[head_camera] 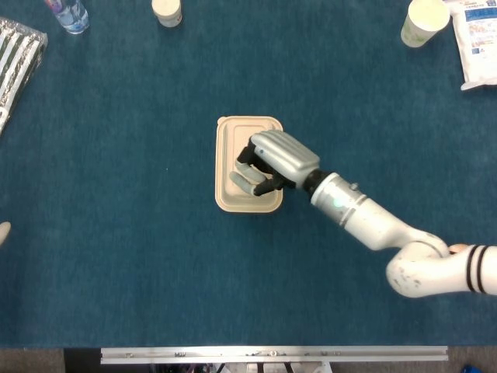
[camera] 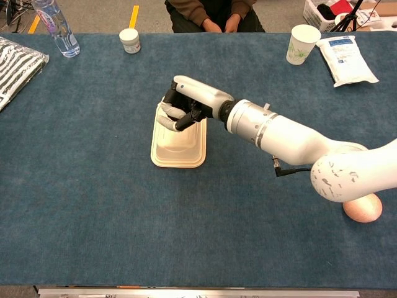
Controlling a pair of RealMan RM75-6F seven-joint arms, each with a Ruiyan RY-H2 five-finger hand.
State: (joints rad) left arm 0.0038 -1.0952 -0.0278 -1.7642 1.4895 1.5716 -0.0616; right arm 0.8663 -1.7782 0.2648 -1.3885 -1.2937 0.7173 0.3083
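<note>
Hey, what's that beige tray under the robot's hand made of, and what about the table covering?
The tray looks like molded paper pulp or fiber: matte beige, soft rounded rim, pressed-in ridges, though matte plastic is possible. The table covering seems to be felt or short-pile carpet: dull blue, finely fuzzy, no shine. The right hand hovers over or rests on the tray.

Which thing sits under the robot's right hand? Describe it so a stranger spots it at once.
On the blue table, look to the middle, where the right hand hangs. Beneath its fingers lies a beige tray, the only flat rectangular dish; the cups and bottle stand far off.

White pouch (head_camera: 480,40) top right: blue print, too small to read. No other legible text.
</note>
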